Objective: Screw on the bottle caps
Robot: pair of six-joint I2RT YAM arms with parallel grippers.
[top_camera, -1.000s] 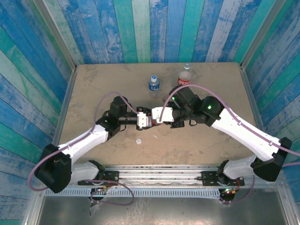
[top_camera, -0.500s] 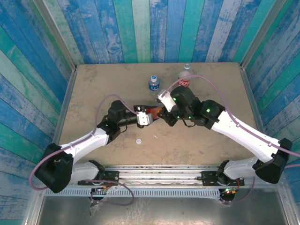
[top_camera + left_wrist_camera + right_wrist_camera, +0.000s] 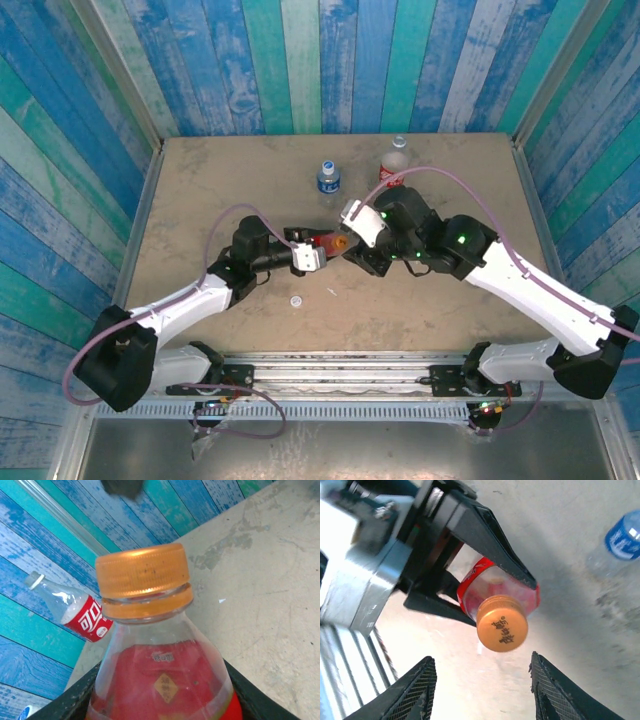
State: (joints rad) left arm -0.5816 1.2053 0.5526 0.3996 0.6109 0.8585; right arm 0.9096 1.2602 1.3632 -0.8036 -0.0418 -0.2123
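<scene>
Your orange cap [image 3: 502, 623] sits on the neck of the red-wrapped bottle [image 3: 162, 675], down against the orange collar ring. In the top view the bottle lies roughly level above the middle of the table [image 3: 200, 200], its cap end pointing toward the right arm. Your left gripper [image 3: 322, 246] is clamped on the bottle's body, one black finger on each side.

Your right gripper [image 3: 482, 690] faces the cap end-on. Its two fingers stand apart, and the cap lies clear of both.

Toward the far edge, the cola bottle [image 3: 394, 165] and the blue-labelled bottle [image 3: 328, 178] stand upright, near each other and well apart from both grippers. The cola bottle carries a white cap [image 3: 34, 580].

Near the left arm, a small pale round thing [image 3: 296, 299] lies on the table. It may be a cap, but you cannot tell at that size.
</scene>
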